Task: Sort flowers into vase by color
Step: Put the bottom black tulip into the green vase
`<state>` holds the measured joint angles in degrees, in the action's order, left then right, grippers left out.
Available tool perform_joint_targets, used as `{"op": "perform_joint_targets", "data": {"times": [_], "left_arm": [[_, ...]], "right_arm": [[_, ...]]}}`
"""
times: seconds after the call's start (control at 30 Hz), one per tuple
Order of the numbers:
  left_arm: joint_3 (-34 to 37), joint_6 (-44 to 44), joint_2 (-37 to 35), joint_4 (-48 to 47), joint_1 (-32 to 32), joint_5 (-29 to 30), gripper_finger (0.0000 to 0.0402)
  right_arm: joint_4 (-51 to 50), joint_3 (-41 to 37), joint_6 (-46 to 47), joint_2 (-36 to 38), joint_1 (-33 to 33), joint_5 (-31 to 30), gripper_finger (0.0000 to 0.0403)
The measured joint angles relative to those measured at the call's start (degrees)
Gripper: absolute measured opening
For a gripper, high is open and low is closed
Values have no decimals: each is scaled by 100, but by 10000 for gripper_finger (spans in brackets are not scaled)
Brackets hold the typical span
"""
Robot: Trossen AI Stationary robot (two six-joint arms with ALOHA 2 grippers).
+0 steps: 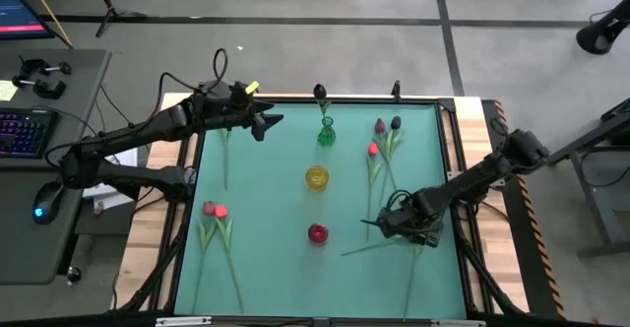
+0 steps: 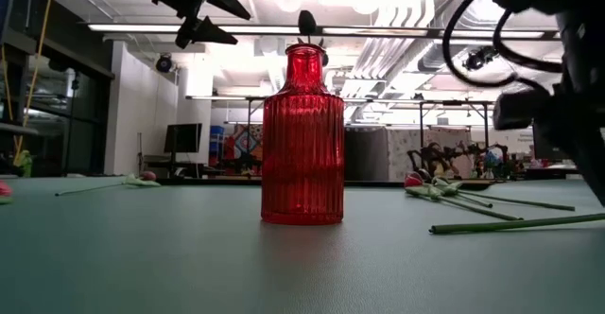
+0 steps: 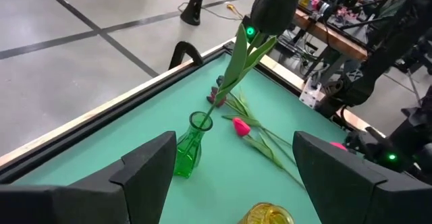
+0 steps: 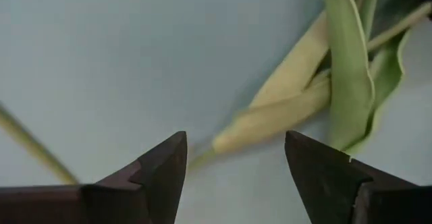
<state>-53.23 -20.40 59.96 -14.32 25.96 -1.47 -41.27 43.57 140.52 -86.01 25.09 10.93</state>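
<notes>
Three vases stand in a row down the mat's middle: green (image 1: 325, 132), yellow (image 1: 316, 177) and red (image 1: 317, 232). A near-black tulip (image 3: 273, 5) stands in the green vase (image 3: 189, 146), its stem leaning on the rim. Red and dark tulips (image 1: 379, 140) lie on the mat at the right, two pink-red ones (image 1: 214, 210) at the left. My right gripper (image 1: 386, 225) points down, open, just above a red tulip's stem and leaves (image 4: 297, 109), its fingertips on either side. My left gripper (image 1: 271, 122) hovers open and empty at the far left, facing the green vase.
A loose green stem (image 1: 379, 246) lies on the mat beside my right gripper, and another stem (image 1: 225, 155) lies under the left arm. The mat has a raised black border (image 1: 472, 169). A desk with a keyboard (image 1: 20, 130) stands left of the table.
</notes>
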Motion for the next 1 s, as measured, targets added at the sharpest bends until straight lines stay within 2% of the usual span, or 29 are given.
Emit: {"op": "perform_joint_targets", "data": {"times": [0.3,0.4,0.53,0.73,0.77,1.0], "left_arm": [[0,-96,0,1,0,10,284],[0,-98,0,11,0,19,284],[0,-103,0,111,0,22,284],[0,-105,0,209,0,22,284],[0,-105,0,216,0,22,284],[0,-96,0,227,0,76,284]], "right_arm": [[20,27,-163,-389,3,0,239],[-34,24,-447,-404,6,-108,225],[-59,24,-816,-412,3,-185,168],[-102,120,-1387,-423,6,-322,29],[-144,160,-1546,-429,8,-360,16],[-377,577,-2817,-442,8,-393,6]]}}
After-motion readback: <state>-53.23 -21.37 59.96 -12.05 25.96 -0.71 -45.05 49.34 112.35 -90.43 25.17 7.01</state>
